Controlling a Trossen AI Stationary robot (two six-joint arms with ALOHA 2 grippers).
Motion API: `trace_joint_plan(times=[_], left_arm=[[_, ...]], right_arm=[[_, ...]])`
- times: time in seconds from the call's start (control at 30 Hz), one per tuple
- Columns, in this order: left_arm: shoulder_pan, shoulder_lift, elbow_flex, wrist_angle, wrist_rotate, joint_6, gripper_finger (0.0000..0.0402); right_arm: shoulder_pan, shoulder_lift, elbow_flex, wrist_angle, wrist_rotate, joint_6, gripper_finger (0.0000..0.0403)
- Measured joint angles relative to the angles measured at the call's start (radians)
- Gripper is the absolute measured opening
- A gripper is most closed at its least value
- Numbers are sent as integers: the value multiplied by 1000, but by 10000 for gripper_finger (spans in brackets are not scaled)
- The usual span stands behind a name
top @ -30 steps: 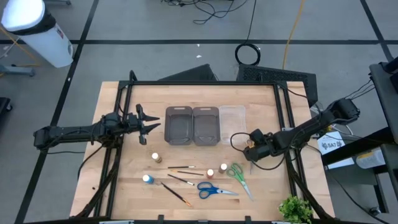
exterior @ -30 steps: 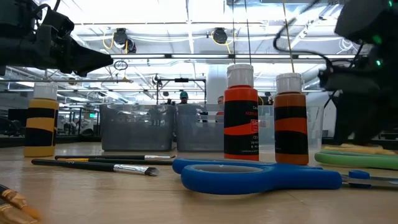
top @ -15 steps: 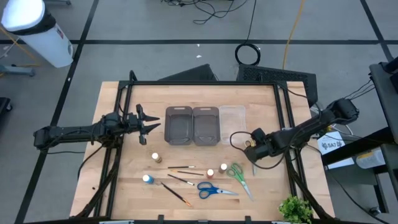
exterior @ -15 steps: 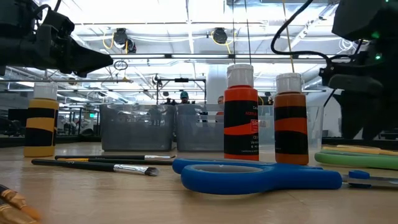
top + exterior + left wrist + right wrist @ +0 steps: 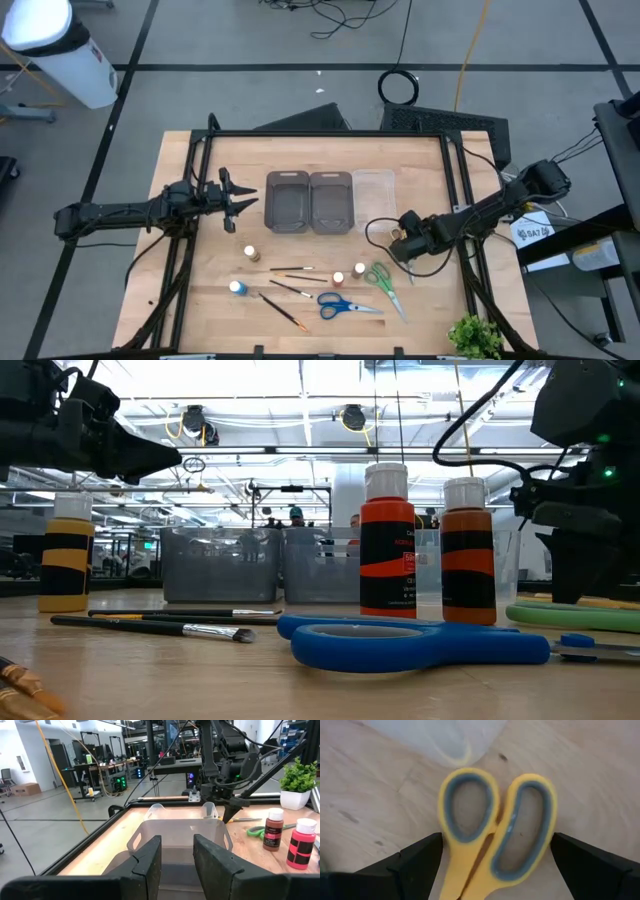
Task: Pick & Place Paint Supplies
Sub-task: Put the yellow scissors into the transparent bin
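The yellow-handled scissors lay flat on the table beside the clear tray, at about four o'clock from centre. The right gripper hung over their handles, fingers spread wide: the approach step, I judged. Next it needed to descend and close. The left gripper waited open at nine o'clock

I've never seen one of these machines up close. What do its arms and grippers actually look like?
Two slim arms, black all over, built of jointed segments. A thin black cable loops beside the right arm; the left arm has one showing too. Each ends in a gripper with two flat, blunt black fingers. A small green light glows on the right arm in the low view.
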Motion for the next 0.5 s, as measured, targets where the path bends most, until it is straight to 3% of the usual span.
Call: trace_joint_plan(times=[0.27, 0.5], left_arm=[[0, 0, 0, 0, 0, 0, 124], [0, 0, 0, 0, 0, 0, 124]], right_arm=[[0, 2, -47, -19, -21, 7, 352], [-1, 1, -74, -23, -44, 14, 293]])
